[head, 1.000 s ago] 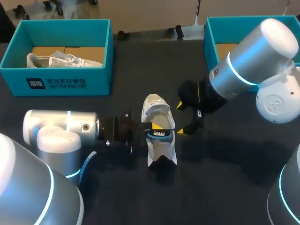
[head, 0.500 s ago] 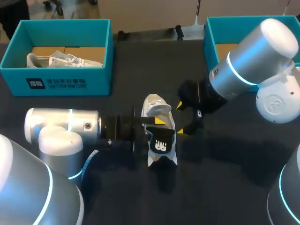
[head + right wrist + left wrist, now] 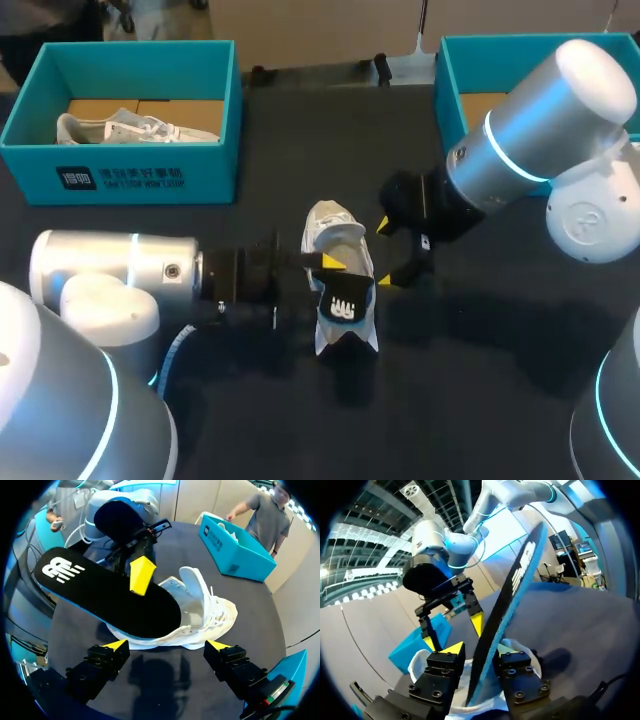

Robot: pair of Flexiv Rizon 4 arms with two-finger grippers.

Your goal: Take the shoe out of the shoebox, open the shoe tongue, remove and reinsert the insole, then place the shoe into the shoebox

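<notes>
Currently, the left gripper (image 3: 335,266) clamps the black, blue-edged foam insole (image 3: 344,306), one end inside the white mesh sneaker (image 3: 330,225) standing mid-way across the dark counter (image 3: 480,400). The right gripper (image 3: 386,253) stands open just right of it.

**Black table with one shoe and two boxes**

The black table (image 3: 480,380) carries a white shoe (image 3: 335,222). The shoe rests on its sole under the left gripper (image 3: 335,262) and just ahead of the right gripper (image 3: 384,253). A teal box (image 3: 120,178) stands well off to the side of the left gripper, near the table's far edge. A second teal box (image 3: 452,85) stands on the table behind the right gripper, well apart from the shoe.
</notes>
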